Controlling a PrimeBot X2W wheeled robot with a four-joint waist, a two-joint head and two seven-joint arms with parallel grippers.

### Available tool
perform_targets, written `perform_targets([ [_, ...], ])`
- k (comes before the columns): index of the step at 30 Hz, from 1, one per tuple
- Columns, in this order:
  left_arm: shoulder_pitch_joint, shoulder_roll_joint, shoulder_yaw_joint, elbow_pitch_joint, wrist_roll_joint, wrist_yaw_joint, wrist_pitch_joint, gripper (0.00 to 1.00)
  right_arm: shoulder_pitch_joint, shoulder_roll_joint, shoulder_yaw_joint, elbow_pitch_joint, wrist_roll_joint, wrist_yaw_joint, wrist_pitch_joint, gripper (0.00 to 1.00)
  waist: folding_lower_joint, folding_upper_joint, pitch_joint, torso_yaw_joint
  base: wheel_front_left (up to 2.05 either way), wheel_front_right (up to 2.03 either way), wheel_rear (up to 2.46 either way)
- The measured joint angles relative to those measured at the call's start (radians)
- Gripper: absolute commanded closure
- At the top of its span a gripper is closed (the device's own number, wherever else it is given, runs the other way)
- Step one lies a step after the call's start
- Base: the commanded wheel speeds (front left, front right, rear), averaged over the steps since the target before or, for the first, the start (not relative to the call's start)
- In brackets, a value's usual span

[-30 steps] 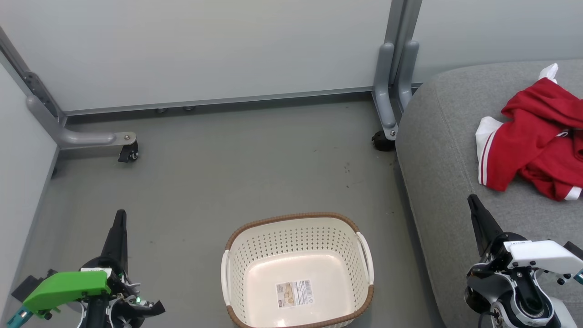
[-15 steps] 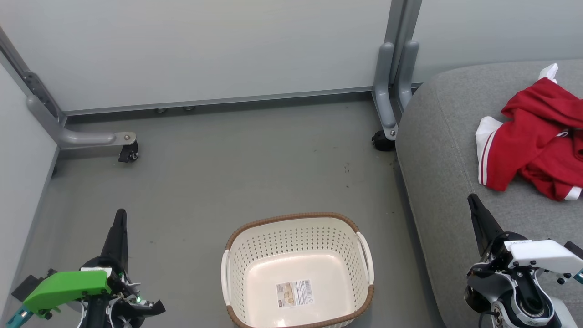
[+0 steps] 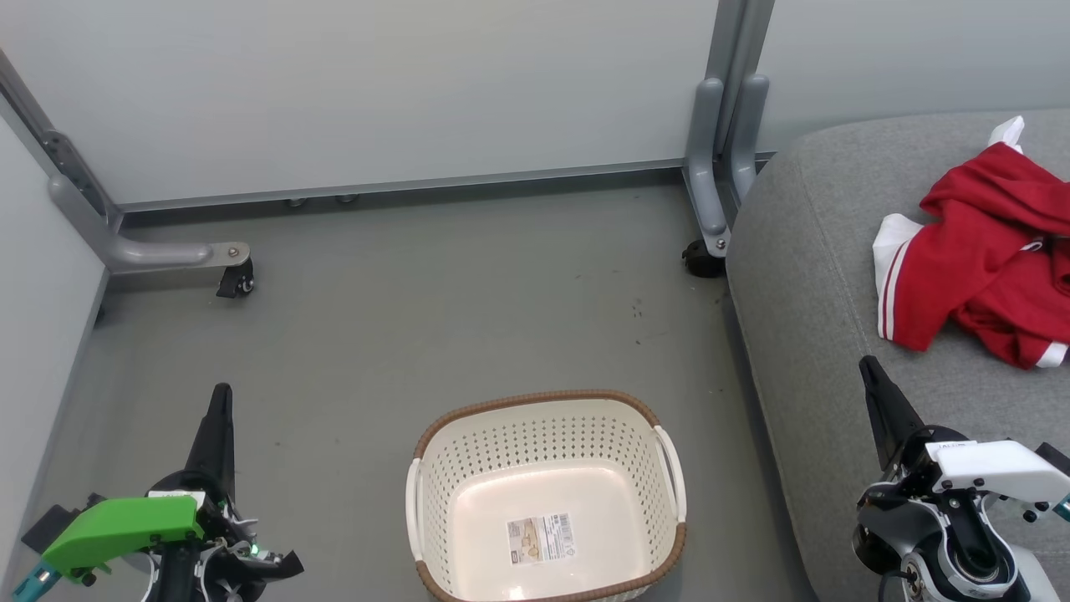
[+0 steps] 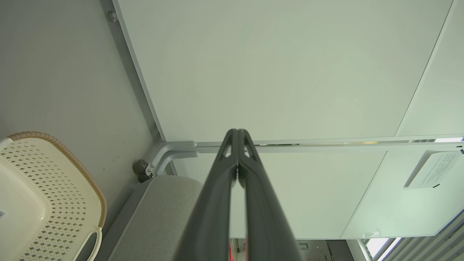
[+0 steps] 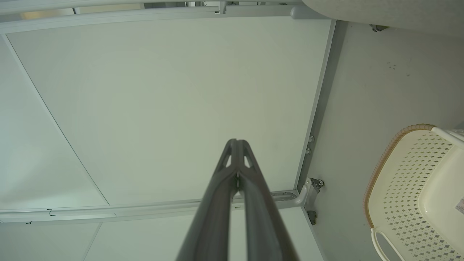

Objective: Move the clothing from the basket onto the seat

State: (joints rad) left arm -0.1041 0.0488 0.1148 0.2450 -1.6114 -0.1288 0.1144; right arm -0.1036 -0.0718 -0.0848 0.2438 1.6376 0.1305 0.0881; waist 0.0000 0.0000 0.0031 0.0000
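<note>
The red clothing [image 3: 991,255] with white trim lies crumpled on the grey seat [image 3: 819,276] at the right. The cream basket [image 3: 545,418] with a brown rim stands on the floor at bottom centre, with nothing in it but a paper label [image 3: 542,538]. My left gripper [image 3: 221,393] is shut at the lower left, above the floor. My right gripper [image 3: 866,364] is shut at the lower right, over the seat's front part. Both wrist views show fingertips pressed together, the left gripper [image 4: 237,131] and the right gripper [image 5: 236,140] holding nothing. The basket [image 4: 47,188] and basket [image 5: 417,188] show at their edges.
Pale panel walls [image 3: 376,84] close the back and left. Grey metal frame legs with castors stand at back left [image 3: 238,280] and beside the seat [image 3: 706,255]. The grey floor [image 3: 418,318] lies between walls, basket and seat.
</note>
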Motion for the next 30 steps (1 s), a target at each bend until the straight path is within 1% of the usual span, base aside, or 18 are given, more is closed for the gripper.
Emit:
perform_targets([
  [30,0.0,0.0,0.0,0.0,0.0,0.0,0.0,1.0,-0.001,0.006,-0.008,0.001,-0.006,0.0,0.008,1.0,0.0,0.0,0.0,0.0,0.0,0.0,0.0],
])
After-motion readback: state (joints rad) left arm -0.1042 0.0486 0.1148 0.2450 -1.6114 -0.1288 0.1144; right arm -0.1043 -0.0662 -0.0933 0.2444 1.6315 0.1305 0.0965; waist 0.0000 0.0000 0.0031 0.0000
